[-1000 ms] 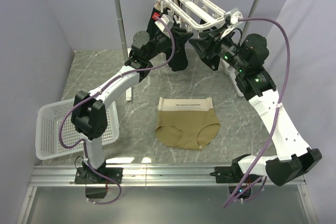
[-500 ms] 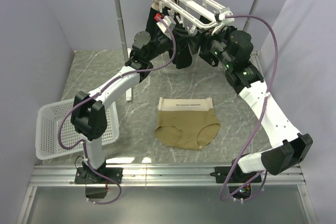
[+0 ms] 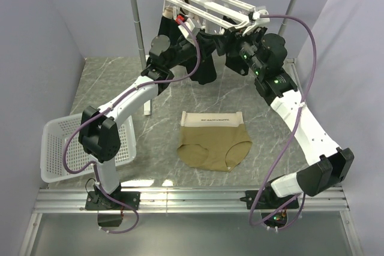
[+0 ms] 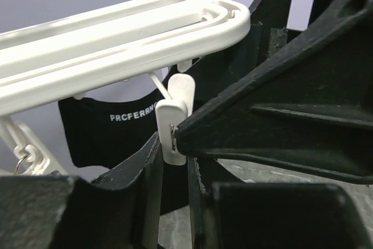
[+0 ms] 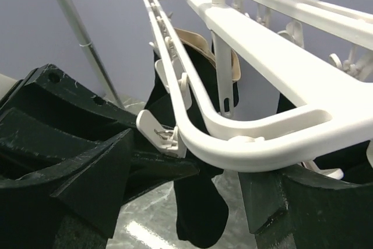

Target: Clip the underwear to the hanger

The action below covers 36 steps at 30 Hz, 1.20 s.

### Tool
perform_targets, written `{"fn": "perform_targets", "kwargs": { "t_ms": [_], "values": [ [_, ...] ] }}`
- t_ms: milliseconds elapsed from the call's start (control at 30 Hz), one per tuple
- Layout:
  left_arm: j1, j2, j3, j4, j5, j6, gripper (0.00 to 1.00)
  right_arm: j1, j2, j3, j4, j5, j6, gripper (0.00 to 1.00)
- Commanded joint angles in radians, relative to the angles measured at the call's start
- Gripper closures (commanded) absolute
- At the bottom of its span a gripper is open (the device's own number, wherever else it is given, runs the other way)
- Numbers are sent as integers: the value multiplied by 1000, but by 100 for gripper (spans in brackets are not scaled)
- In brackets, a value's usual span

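The tan fabric briefs (image 3: 215,141) lay flat at the centre of the grey marbled table (image 3: 114,82), unclipped, at 6 o'clock from the white plastic drying frame (image 5: 262,56) hanging at 12 o'clock. The right gripper (image 5: 186,155) gaped around the frame's end. The left gripper (image 4: 175,170) pinched a small white clip (image 4: 173,122).

The tan underwear (image 3: 215,141) lies flat and spread at the middle of the table (image 3: 120,82), its pale lettered waistband toward the far edge. The white hanger (image 5: 262,56) hangs tilted above the far edge, small clips (image 4: 175,115) dangling.
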Motion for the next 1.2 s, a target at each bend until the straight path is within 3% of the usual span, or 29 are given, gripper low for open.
{"fn": "perform_targets", "kwargs": {
  "t_ms": [0,167,267,400,467,533,567,600,767,967,1167],
  "values": [
    [-11,-54,-7,4,51,18,100,1,22,66,63,11,37,24],
    [-20,-56,-10,-10,63,27,100,1,42,90,60,-1,45,34],
    [-24,-53,-10,-25,72,39,100,1,43,92,63,-4,49,48],
    [-29,-54,-11,-39,77,51,100,1,45,95,66,0,58,79],
    [-31,-54,-10,-50,77,55,99,-1,43,96,66,6,60,89],
    [-31,-54,-11,-51,71,50,91,-4,39,96,65,6,66,99],
    [-29,-54,-14,-51,69,48,86,-5,39,95,65,8,66,100],
    [-30,-56,-14,-54,57,44,72,-8,36,93,66,8,68,100],
    [-26,-88,-11,-139,44,67,45,-21,34,92,60,5,83,100],
    [20,-267,-235,-214,35,70,36,-39,34,96,48,-4,89,100],
    [29,-432,-448,-575,-90,75,27,-42,28,96,37,-9,78,100]
  ]
}}
